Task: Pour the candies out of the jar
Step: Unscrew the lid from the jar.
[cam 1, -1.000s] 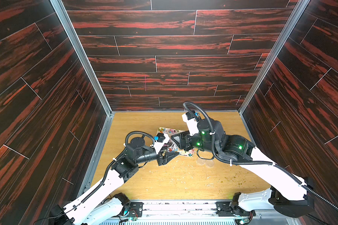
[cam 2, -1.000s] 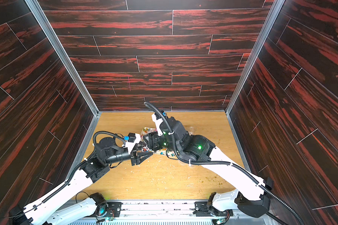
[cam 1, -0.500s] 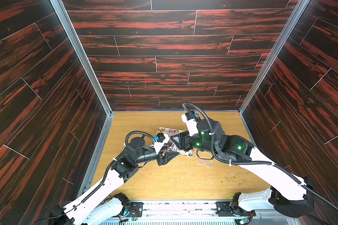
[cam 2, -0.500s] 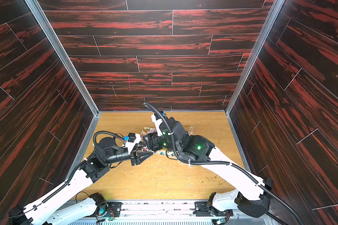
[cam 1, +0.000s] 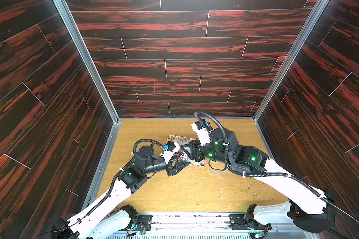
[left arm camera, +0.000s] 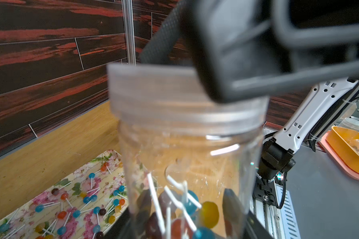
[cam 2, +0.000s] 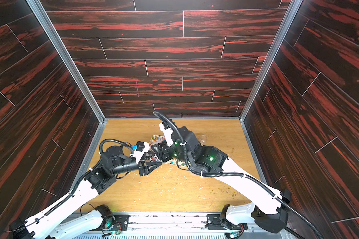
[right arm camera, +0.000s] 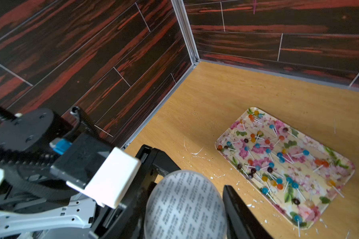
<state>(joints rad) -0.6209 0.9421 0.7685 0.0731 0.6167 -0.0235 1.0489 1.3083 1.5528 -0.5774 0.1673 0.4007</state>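
dark red-streaked plank walls [cam 1: 174,51] | crumb-strewn light wooden tabletop [cam 1: 174,196] | left gripper [cam 1: 184,164]: clamped on clear plastic jar [left arm camera: 187,161], centre | right gripper [right arm camera: 187,192]: seemingly clamped on its lid [right arm camera: 184,207] | candies [right arm camera: 267,151]: some in jar, most on rectangular floral tray [right arm camera: 218,142]

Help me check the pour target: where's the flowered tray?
In both top views the flowered tray lies mid-table, nearer the back wall, where the left gripper holds the jar and the right gripper its lid; candies dot the tray.

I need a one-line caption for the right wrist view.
Right gripper grips the jar lid beside a floral tray of scattered candies.
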